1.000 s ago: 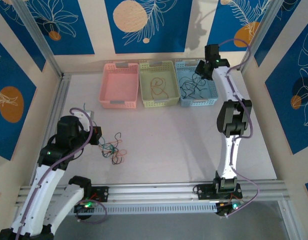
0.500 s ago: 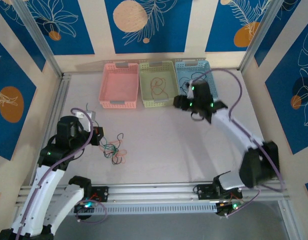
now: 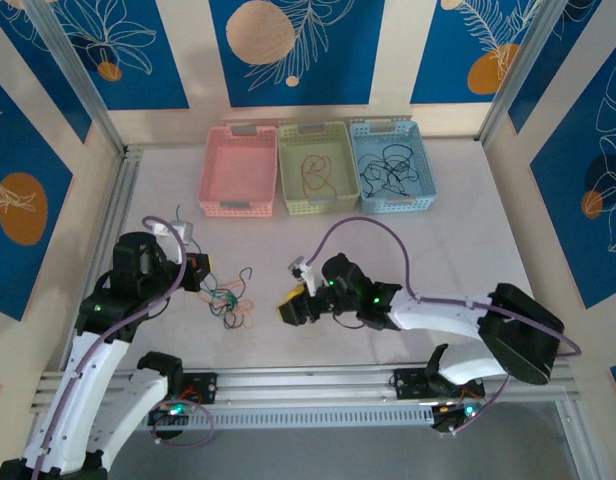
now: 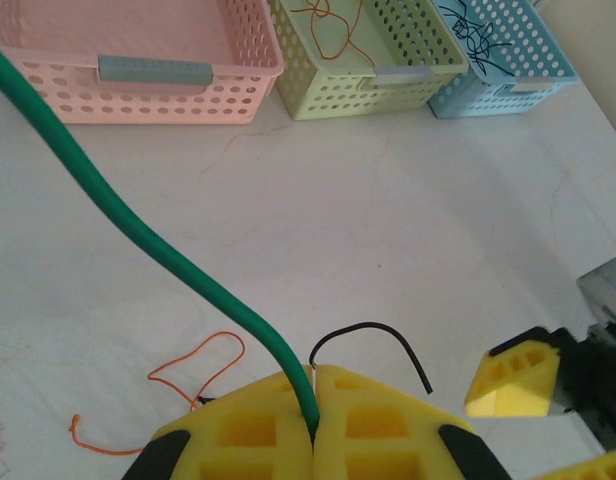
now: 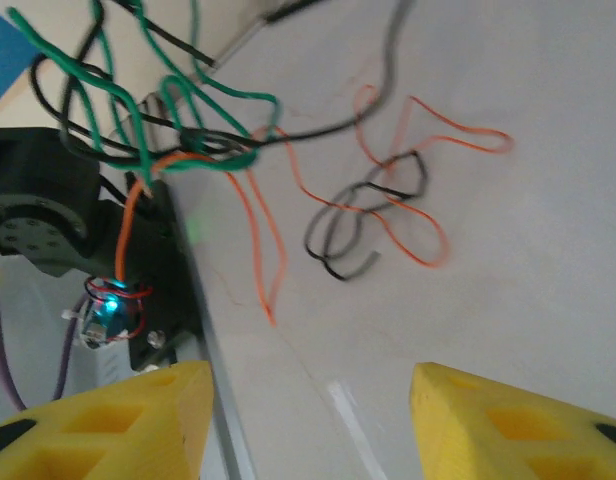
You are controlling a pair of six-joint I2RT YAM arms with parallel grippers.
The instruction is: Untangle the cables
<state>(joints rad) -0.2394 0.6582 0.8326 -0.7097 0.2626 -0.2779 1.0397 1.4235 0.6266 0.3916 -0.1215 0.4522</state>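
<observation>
Left gripper tight on green cable, cable's far end off-frame

There's the pink perforated plastic basket, the pale-green perforated basket, the light-blue perforated basket. Thin cables run green, black, orange-red over the white, faintly veined desk. Behind, wall panels: blue, white leaves, peach circles.

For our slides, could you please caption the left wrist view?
Left gripper shut on a green cable, with pink basket, green basket and blue basket beyond.
</observation>
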